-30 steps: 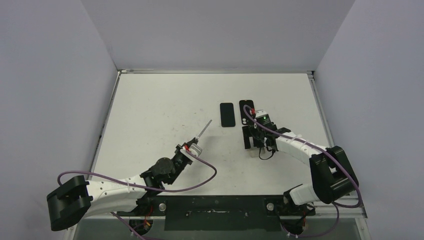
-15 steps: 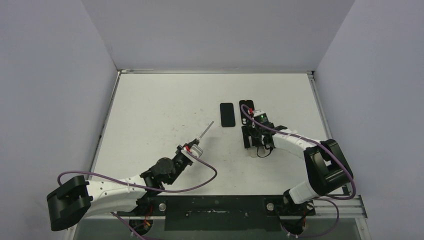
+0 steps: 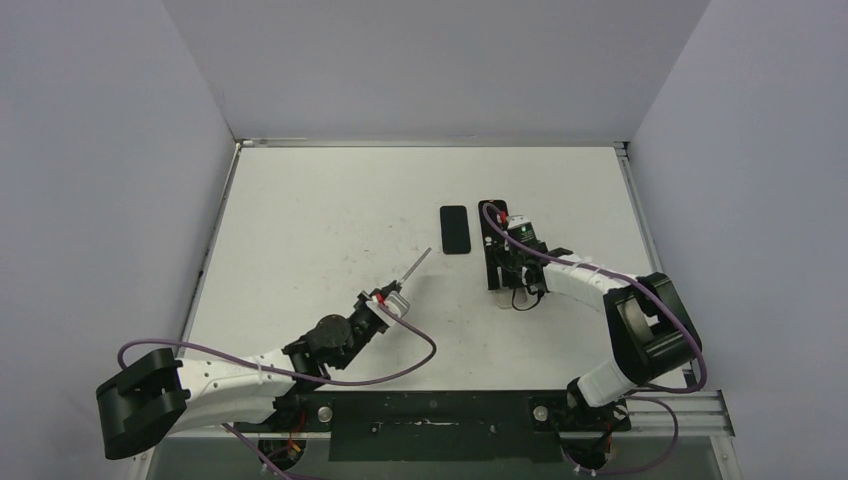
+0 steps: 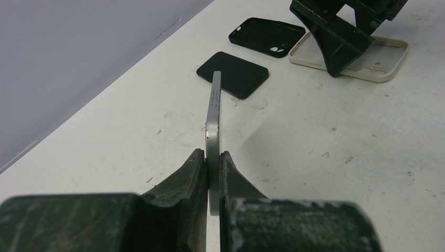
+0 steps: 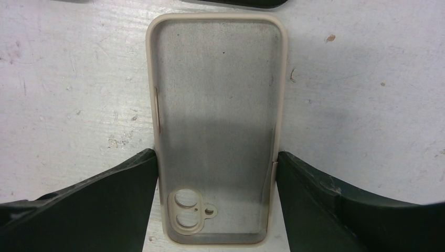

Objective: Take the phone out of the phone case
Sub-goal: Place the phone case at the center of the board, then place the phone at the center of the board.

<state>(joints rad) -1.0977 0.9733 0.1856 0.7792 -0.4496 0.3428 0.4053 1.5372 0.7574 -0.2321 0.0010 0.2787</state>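
Observation:
My left gripper (image 3: pixel 393 292) (image 4: pixel 212 155) is shut on the lower edge of a silver phone (image 3: pixel 415 265) (image 4: pixel 214 105). It holds the phone on edge, above the table and left of centre. The beige see-through phone case (image 5: pixel 218 105) (image 4: pixel 385 65) lies flat and empty on the table, inner side up, its camera cutout towards my right wrist. My right gripper (image 3: pixel 503 270) (image 5: pixel 216 157) stands over the case. One finger (image 5: pixel 120 189) presses each long side near the camera end. The case's near end shows in the top view (image 3: pixel 507 296).
A black phone (image 3: pixel 455 229) (image 4: pixel 233 74) lies face up at mid table. A black case (image 3: pixel 492 215) (image 4: pixel 266 37) lies just right of it, beyond the beige case. The table's raised rim (image 3: pixel 430 143) runs along the back, with walls on three sides.
My right gripper has slid a little towards the far side, along the beige case. My left arm has lowered slightly with the phone still held.

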